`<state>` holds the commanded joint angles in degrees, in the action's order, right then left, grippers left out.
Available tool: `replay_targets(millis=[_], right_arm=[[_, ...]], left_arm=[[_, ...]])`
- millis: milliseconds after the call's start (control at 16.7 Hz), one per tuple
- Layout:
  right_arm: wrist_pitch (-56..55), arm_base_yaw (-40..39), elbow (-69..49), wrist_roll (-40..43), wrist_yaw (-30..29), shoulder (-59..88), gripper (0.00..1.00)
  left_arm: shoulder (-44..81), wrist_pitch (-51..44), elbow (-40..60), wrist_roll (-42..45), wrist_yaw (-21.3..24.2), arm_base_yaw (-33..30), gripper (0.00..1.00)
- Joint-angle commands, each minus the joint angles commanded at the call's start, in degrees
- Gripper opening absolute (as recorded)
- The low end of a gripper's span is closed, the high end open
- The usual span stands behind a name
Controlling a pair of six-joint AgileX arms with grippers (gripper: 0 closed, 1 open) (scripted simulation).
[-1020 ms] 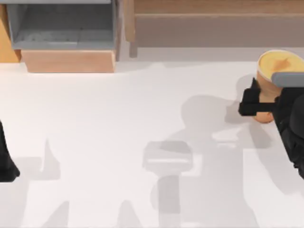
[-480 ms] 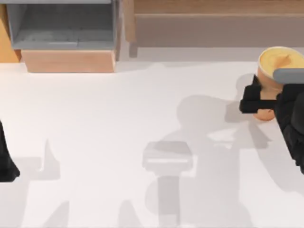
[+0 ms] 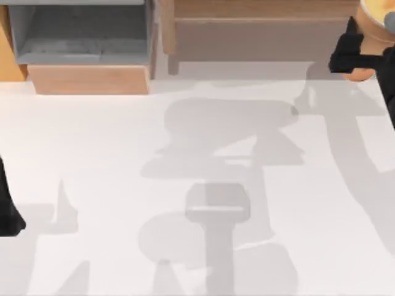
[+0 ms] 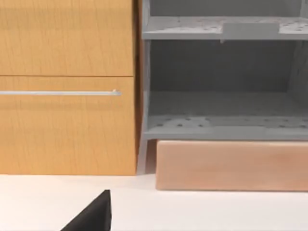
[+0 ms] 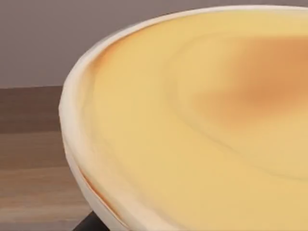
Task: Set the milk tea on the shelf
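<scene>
Peach-orange, the tapered milk tea cup [image 3: 372,38] is cut off at the table's far right corner, its creamy top partly in view there. The right gripper's [image 3: 361,54] black fingers [image 3: 345,52] clamp its sides, lifted since before from the table up against the long light-wood shelf [image 3: 259,24]. The left gripper [image 3: 9,213] sits parked at the left edge; its opening cannot be told.

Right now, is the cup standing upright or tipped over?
Upright. In the top view the cup hangs in the right pincer at the shelf, and the right wrist view shows its creamy top facing upward.
</scene>
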<state>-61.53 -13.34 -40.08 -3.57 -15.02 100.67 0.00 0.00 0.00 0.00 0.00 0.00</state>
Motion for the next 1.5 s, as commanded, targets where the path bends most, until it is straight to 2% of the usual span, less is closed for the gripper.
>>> replay_targets(millis=[360,960,1200,1500], right_arm=[[15.9,8.7,-14.3,1.9,7.7,-2.7,0.00],[44.5,22.1,-34.7,4.6,20.7,1.3,0.00],[49.9,24.1,-39.4,5.1,23.5,1.8,0.00],[50.6,24.3,-40.1,5.2,23.9,1.8,0.00]], left_arm=[[0.0,0.0,0.0,0.0,0.0,0.0,1.00],[0.0,0.0,0.0,0.0,0.0,0.0,1.00],[0.0,0.0,0.0,0.0,0.0,0.0,1.00],[0.0,0.0,0.0,0.0,0.0,0.0,1.00]])
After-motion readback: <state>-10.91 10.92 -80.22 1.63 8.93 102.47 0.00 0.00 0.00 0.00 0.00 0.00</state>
